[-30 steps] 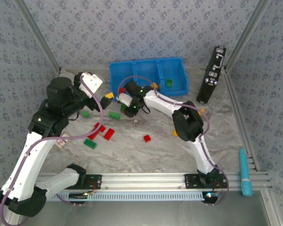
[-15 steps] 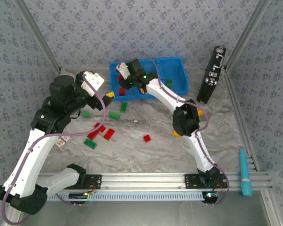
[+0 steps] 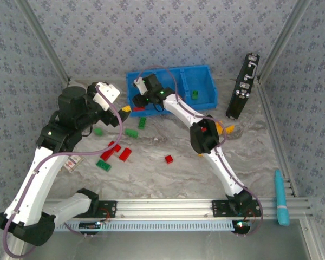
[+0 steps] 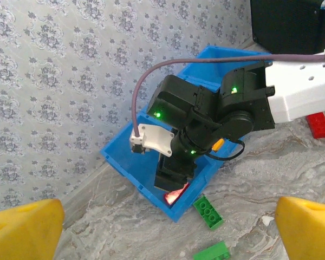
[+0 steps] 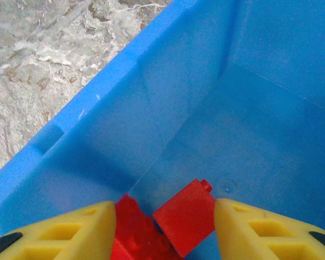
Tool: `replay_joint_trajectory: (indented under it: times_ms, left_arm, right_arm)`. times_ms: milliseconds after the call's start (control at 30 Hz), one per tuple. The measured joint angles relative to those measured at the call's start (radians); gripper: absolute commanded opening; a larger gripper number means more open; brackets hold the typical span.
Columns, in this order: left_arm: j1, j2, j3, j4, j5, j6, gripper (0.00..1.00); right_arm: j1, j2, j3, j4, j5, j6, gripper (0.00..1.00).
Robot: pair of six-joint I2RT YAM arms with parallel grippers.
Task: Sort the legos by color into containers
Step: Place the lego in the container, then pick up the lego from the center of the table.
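1 arm point(image 3: 183, 111), the right, stretches forward, gripper point(image 5: 163, 219) down inside the bin point(image 5: 97, 146).

Your left gripper point(image 4: 165, 238): yellow fingers point(image 4: 24, 227) spread wide at both lower corners.
Blue bin point(image 4: 132, 170): right arm point(image 4: 206, 122) reaches into its end compartment, red brick point(image 4: 176, 194) beneath.
Green bricks point(image 4: 208, 210): two, just outside the bin.

Your arms point(image 3: 220, 168) had white shell links point(image 3: 35, 173) and rounded black joints point(image 3: 70, 105), thin lilac cables point(image 4: 260, 56) looping outside, small green lights point(image 4: 157, 114), and wedge-shaped yellow pincer fingers point(image 5: 59, 233).
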Motion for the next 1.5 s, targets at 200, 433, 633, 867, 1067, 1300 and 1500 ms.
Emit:
replay_joint_trajectory:
  times_ms: [200,433,633,867,1067,1300,1500]
  left_arm:
    - [0.005,0.014,0.000,0.000,0.010,-0.001,1.00]
    - [0.006,0.025,0.000,0.000,0.026,-0.003,1.00]
    - [0.006,0.025,0.000,0.004,0.035,-0.003,1.00]
    - [0.006,-0.003,0.000,0.014,0.036,-0.004,1.00]
    - [0.006,-0.034,-0.005,0.023,0.039,-0.004,1.00]
    - [0.006,-0.056,-0.019,0.025,0.039,-0.004,1.00]
    - [0.006,-0.074,-0.019,0.025,0.039,-0.004,1.00]
  right_arm:
    - [0.003,-0.055,-0.118,0.060,-0.015,0.005,0.57]
    - [0.039,-0.116,-0.178,0.024,0.033,0.074,0.51]
    - [0.095,-0.250,-0.278,-0.009,0.132,0.254,0.43]
    - [0.123,-0.373,-0.467,-0.030,0.159,0.500,0.43]
    - [0.121,-0.379,-0.636,-0.006,0.124,0.679,0.49]
    - [0.119,-0.317,-0.640,0.087,0.076,0.777,0.61]
    - [0.118,-0.229,-0.541,0.048,0.081,0.789,0.59]
